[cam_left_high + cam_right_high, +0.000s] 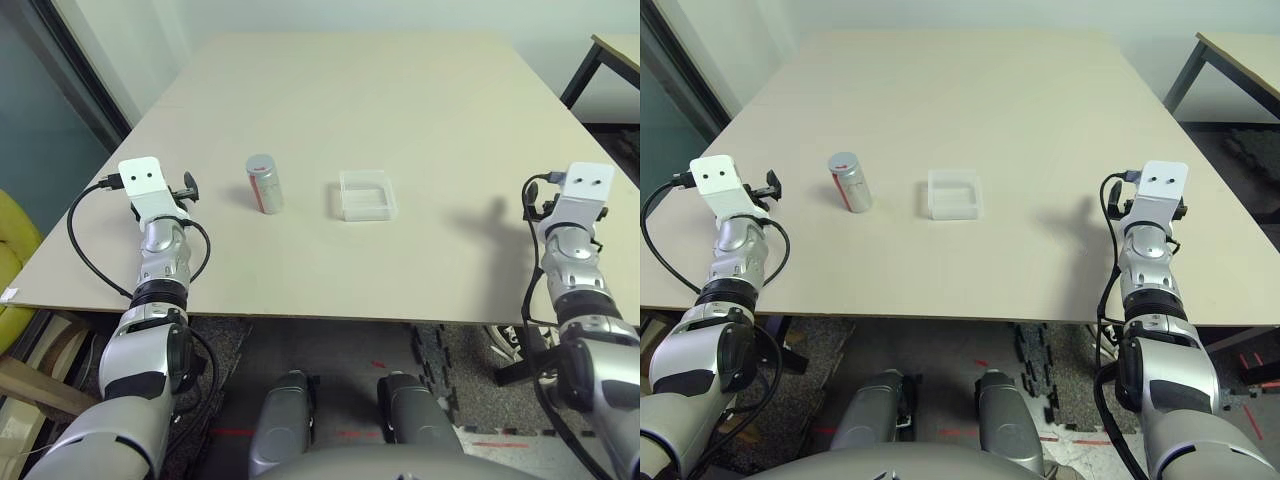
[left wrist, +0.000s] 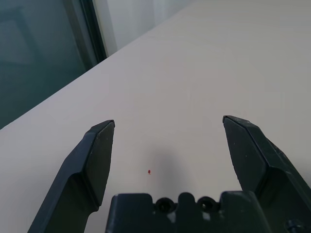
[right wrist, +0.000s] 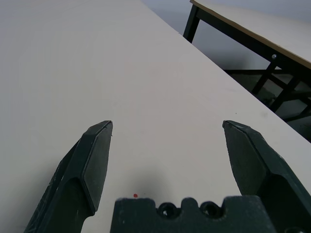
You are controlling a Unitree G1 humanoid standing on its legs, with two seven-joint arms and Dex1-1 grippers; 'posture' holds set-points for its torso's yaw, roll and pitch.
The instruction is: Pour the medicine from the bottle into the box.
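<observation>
- Left eye view: both tools, left (image 2: 168,121) and right (image 3: 167,122), stand spread and empty.
- Bottle (image 1: 265,185) upright at box's (image 1: 367,196) nine o'clock; pouring seems unstarted.
- Next: left tool grasps bottle.

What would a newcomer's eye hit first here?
First, the silver-grey bottle with its red-marked label, upright on the pale table, toward the robot's left. Next, the clear, shallow box just to the bottle's right, easy to miss against the tabletop. Then the two silver arms flanking them, left hand and right hand both open and empty.
</observation>
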